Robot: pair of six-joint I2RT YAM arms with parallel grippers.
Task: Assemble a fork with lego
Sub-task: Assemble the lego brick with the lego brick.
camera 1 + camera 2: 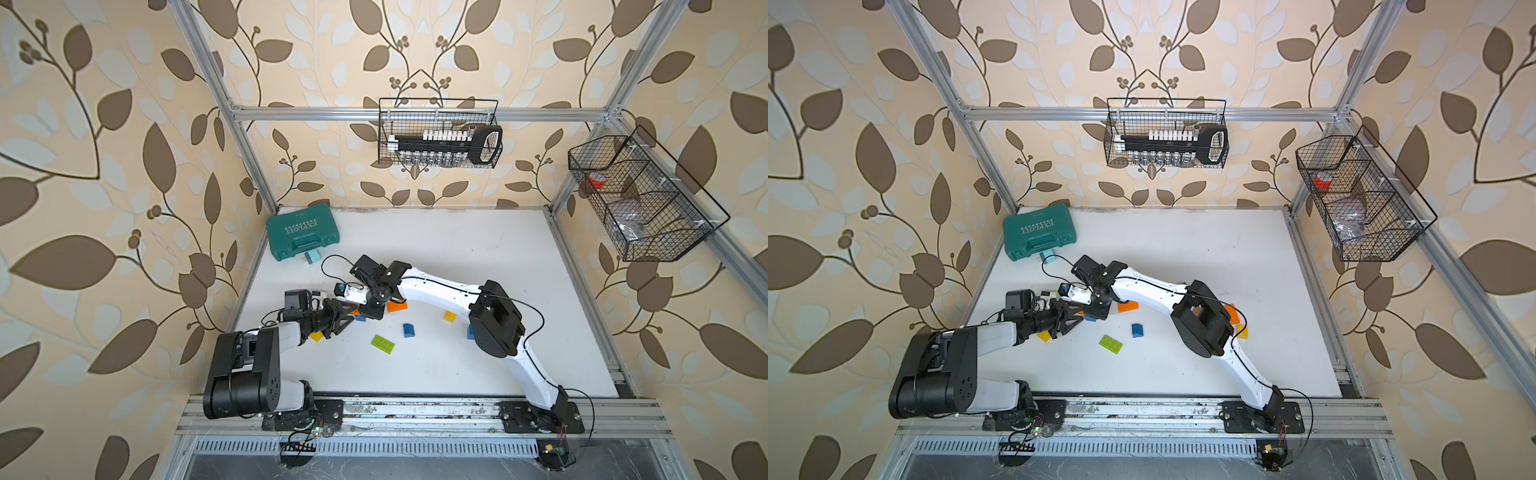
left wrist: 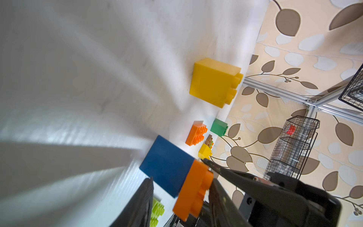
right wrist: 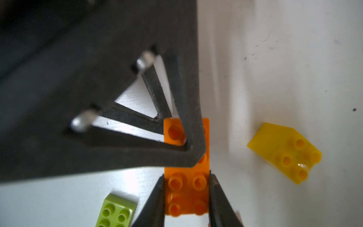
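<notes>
Orange brick (image 3: 187,193) pinched across its width by right gripper (image 3: 187,175), clenched at one end. Long axis runs straight on to left gripper (image 2: 177,169), clamped top and bottom over the far end, blue brick (image 2: 163,157) beneath. Likely step: pressing the pair together. Lime brick (image 3: 115,212) just beside the orange brick, yellow brick (image 3: 284,155) near.

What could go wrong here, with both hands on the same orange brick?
1. The right hand grips one end of the orange brick. The left hand brackets the other end and the blue brick beneath. Uneven motion could pry the two apart or twist the orange brick loose.
2. The hands sit very close and may collide.
3. The lime brick lies beside the right hand and could be knocked.
</notes>
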